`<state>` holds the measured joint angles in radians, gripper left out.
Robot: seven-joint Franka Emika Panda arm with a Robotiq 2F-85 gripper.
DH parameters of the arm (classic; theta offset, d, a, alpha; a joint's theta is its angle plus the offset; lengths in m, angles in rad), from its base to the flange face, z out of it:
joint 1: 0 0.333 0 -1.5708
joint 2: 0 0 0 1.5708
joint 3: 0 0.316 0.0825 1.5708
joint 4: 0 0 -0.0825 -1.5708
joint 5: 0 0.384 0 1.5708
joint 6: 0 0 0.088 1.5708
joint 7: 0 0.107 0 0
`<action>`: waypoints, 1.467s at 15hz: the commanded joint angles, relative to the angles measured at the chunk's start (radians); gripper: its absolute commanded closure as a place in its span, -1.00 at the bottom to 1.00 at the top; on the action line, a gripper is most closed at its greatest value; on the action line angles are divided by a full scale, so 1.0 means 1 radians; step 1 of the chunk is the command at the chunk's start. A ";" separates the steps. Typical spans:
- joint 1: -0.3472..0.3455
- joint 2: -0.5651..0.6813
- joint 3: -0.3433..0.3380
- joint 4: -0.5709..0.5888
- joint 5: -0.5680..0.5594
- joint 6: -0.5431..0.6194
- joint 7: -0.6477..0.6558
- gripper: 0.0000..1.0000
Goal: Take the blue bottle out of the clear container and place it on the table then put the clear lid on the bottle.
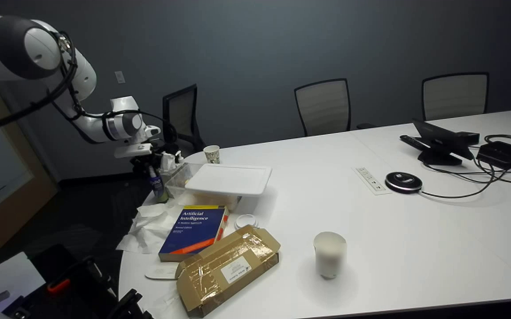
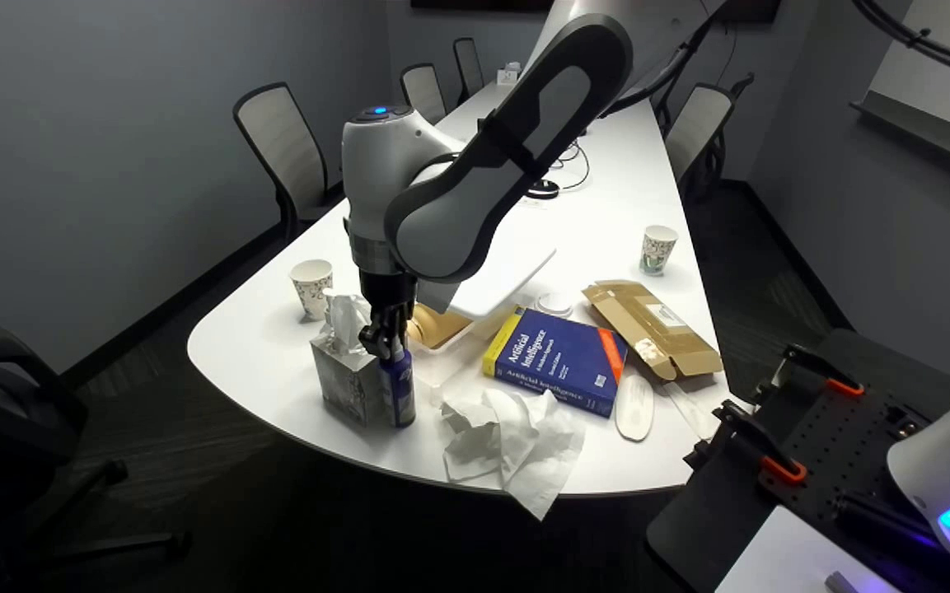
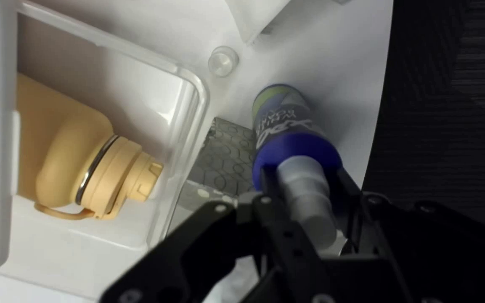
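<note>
Blue bottle (image 2: pixel 399 394) seems on the table (image 1: pixel 290 212), outside the clear container (image 3: pixel 198 101); whether gripper (image 3: pixel 309 176) squeezes its top, I cannot tell. Clear lid (image 3: pixel 223 61) is not yet on.

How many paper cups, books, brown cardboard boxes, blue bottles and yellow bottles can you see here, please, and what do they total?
Paper cups: 2
Book: 1
Brown cardboard box: 1
Blue bottle: 1
Yellow bottle: 1
Total: 6

White table (image 1: pixel 415 239): clear container (image 3: pixel 99 40), book (image 2: pixel 559 359), paper cups (image 2: pixel 657 250).
</note>
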<state>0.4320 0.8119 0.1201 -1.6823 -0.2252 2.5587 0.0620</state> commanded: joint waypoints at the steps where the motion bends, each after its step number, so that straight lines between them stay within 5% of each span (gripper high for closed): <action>1: 0.007 0.010 0.000 0.034 -0.005 -0.040 -0.012 -0.39; 5: -0.009 -0.009 0.016 0.025 0.012 -0.057 -0.021 -0.97; 15: -0.087 -0.184 0.055 -0.094 0.131 -0.019 0.027 -1.00; 22: -0.092 -0.326 0.031 -0.306 0.246 0.001 0.253 -1.00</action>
<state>0.3353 0.5790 0.1548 -1.8569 -0.0343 2.5444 0.2250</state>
